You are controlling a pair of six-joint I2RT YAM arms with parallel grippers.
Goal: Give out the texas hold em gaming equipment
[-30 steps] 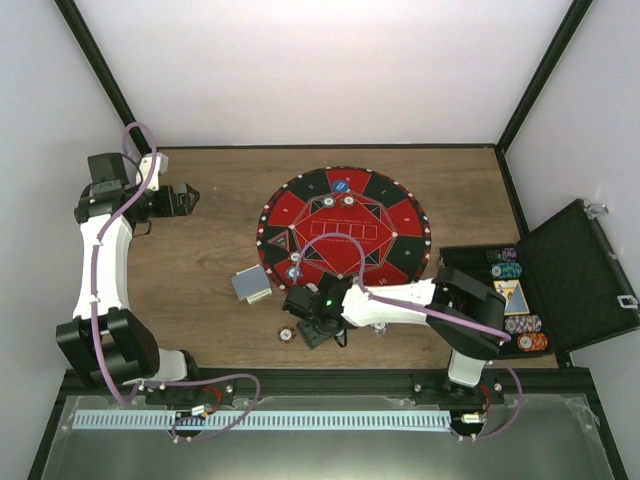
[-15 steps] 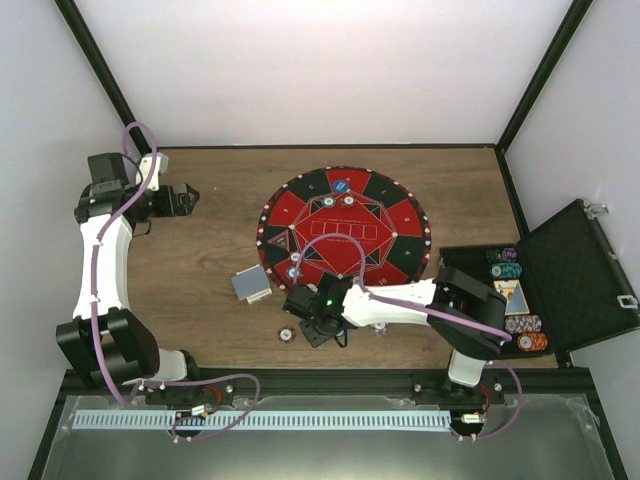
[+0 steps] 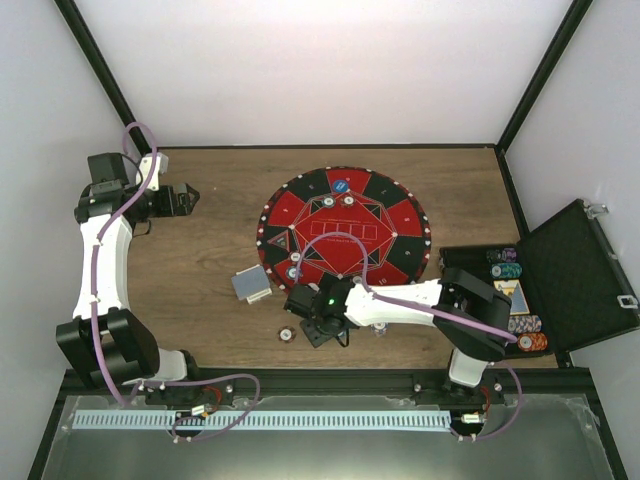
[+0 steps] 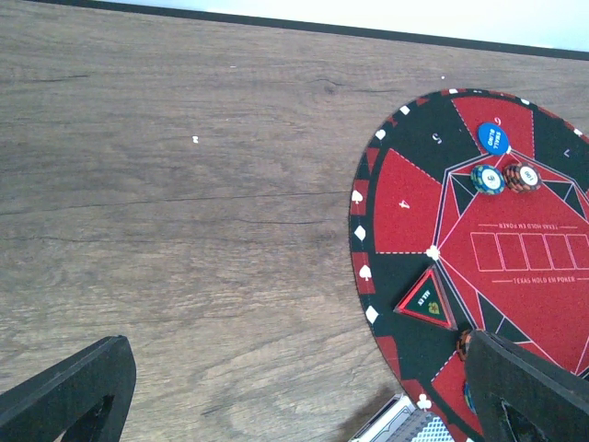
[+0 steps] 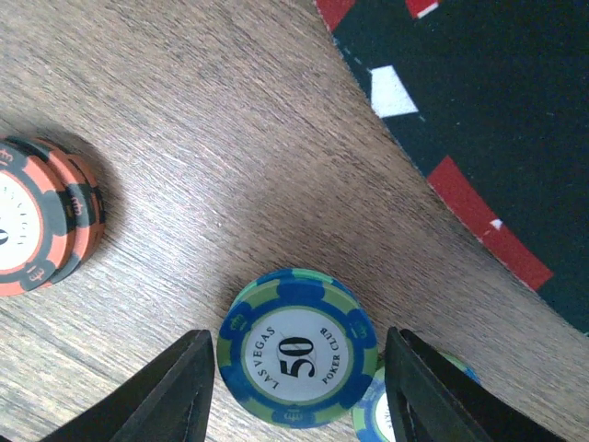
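A blue-and-green poker chip (image 5: 296, 348) marked 50 lies flat on the wood, just off the mat's front edge. My right gripper (image 5: 296, 378) is low over it and open, one finger on each side with a thin gap to the chip. A second blue chip (image 5: 371, 420) peeks out by the right finger. Two stacked orange chips (image 5: 41, 216) lie to the left, seen from above as an orange chip (image 3: 286, 334). The card deck (image 3: 251, 285) lies left of the mat. My left gripper (image 3: 185, 198) hangs open and empty at the far left.
The round red-and-black mat (image 3: 345, 235) carries a blue disc (image 4: 493, 138) and two chips (image 4: 488, 178) near its far side. An open black case (image 3: 575, 270) with chip stacks (image 3: 525, 325) stands at the right edge. Walls enclose the table.
Nothing has clearly moved in the overhead view. My right gripper stays low at the same spot by the mat's front edge, and the left arm is still.
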